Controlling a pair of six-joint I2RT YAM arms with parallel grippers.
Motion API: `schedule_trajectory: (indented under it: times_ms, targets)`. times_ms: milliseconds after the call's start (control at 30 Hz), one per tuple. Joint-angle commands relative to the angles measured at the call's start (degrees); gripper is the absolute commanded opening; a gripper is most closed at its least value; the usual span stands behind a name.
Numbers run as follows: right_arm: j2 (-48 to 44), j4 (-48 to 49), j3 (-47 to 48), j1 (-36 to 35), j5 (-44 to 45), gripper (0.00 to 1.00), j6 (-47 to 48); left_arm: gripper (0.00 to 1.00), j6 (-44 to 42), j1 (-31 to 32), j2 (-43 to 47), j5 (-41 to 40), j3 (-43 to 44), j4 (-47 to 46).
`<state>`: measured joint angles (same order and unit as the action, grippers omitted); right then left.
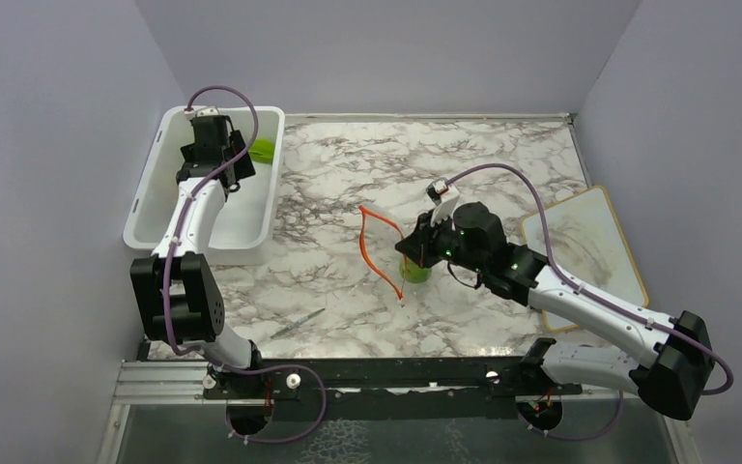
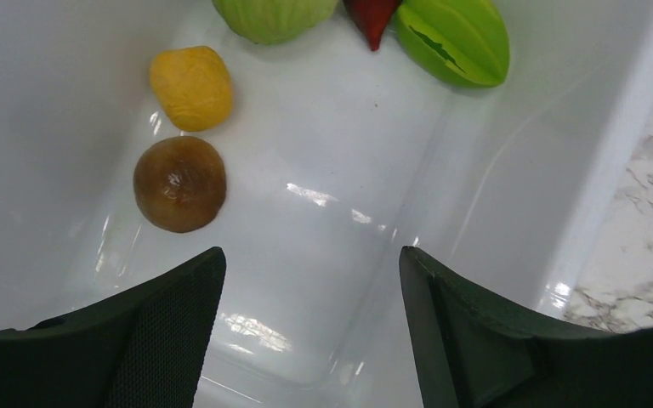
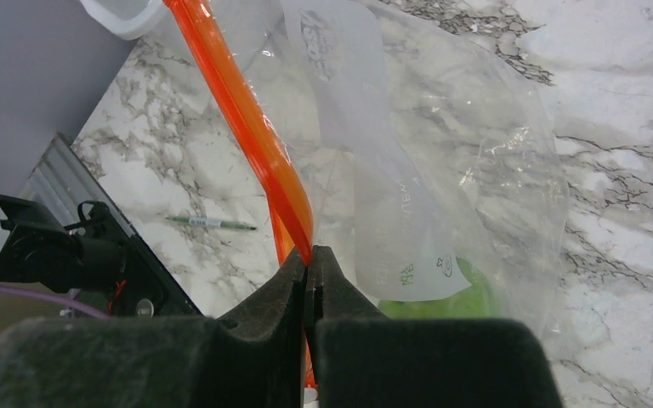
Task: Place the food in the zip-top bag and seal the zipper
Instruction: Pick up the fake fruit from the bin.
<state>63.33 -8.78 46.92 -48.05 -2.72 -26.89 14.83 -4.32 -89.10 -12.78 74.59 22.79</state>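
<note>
The left gripper [image 2: 310, 263] is hanging spread and empty inside the white tub [image 1: 251, 227] at the worktop's [image 1: 348, 174] far-left corner, with the brown piece [image 2: 179, 184], yellow piece [image 2: 191, 87], cabbage ball [image 2: 272, 17], dark red piece [image 2: 372, 15] and ridged green fruit [image 2: 455, 38] lying just beyond its fingers. The right gripper [image 3: 309, 263] is pressing its jaws together on the zipper [image 3: 255, 144], keeping the zip-top bag [image 3: 442, 170] near the worktop's middle, with a green piece [image 3: 468, 297] sitting inside it.
</note>
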Motion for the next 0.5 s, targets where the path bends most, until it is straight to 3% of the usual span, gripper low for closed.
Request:
schedule_trajectory:
  times_ms: [0, 233, 467]
  targets:
    - [-1.4, 4.2, -0.7, -0.2, -3.9, 0.01, 2.3, 0.76, -1.7, -2.7, -2.1, -6.7, 2.8, -2.3]
    - [0.0, 2.3, 1.9, -0.2, -3.0, 0.01, 8.1, 0.81, -1.5, -8.7, -5.9, -6.7, 3.3, -6.1]
    - [0.1, 3.1, 1.6, -0.2, -7.9, 0.01, 5.7, 0.88, -4.1, -10.2, -16.0, -5.6, 11.2, -7.5]
